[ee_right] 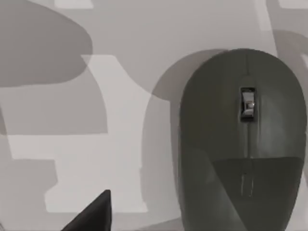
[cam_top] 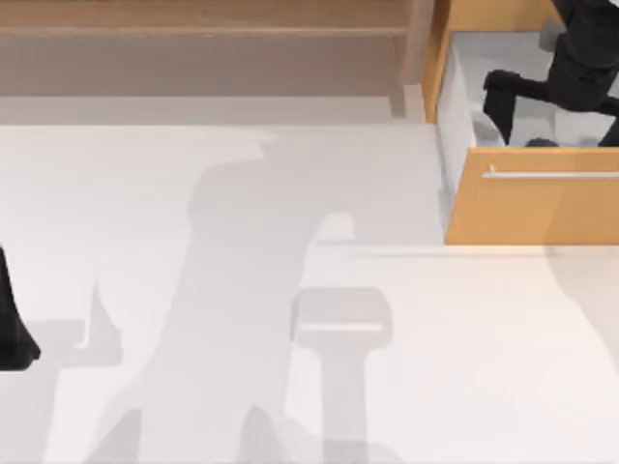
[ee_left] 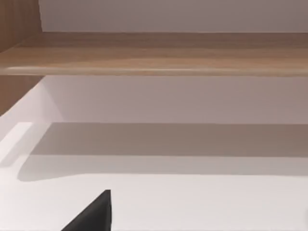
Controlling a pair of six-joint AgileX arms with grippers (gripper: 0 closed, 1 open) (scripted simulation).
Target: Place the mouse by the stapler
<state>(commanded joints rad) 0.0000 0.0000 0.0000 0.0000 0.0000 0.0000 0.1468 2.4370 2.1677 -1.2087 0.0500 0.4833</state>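
The mouse (ee_right: 243, 144) is dark grey with a rounded top and a small scroll wheel. It lies on the pale floor of the open drawer (cam_top: 462, 106) at the table's back right, and in the top view only a sliver of the mouse (cam_top: 542, 143) shows behind the orange drawer front (cam_top: 532, 208). My right gripper (cam_top: 554, 133) hangs open inside the drawer just above it, its black fingers spread to either side. One fingertip (ee_right: 96, 211) shows beside the mouse, apart from it. The stapler is out of view.
My left arm is parked at the table's left edge, its gripper (cam_top: 12, 338) low over the white tabletop (cam_top: 290, 367) with one fingertip (ee_left: 96, 214) showing. A wooden shelf (cam_top: 203, 19) runs along the back. The drawer front juts out over the table.
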